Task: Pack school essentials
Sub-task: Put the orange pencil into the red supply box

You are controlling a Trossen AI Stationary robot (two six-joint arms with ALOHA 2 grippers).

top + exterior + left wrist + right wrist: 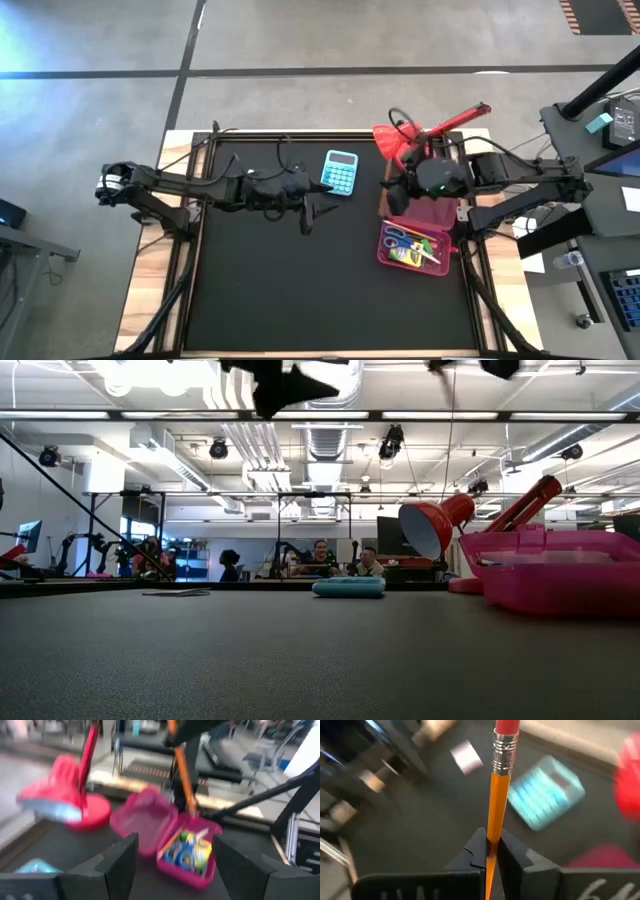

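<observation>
- High view: your right gripper (398, 190) hangs just over the far end of the pink case (452, 238), whose open tray of stationery lies toward 5 o'clock from it. Your left gripper (310, 212) sits mid-table with the blue calculator (340, 172) at its 1 o'clock; the right arm is the nearer to the case. Count: one case, one calculator, one red lamp (400, 140).
- Low view: both grippers hang above the mat; case, lamp and calculator rest on it.
- Left wrist view: the left fingers (120, 862) stand wide and empty, and an orange pencil (182, 775) hangs steeply above the filled tray.
- Right wrist view: the right jaws are pinched on one pencil, its long axis running straight out between them, eraser end outward.
</observation>
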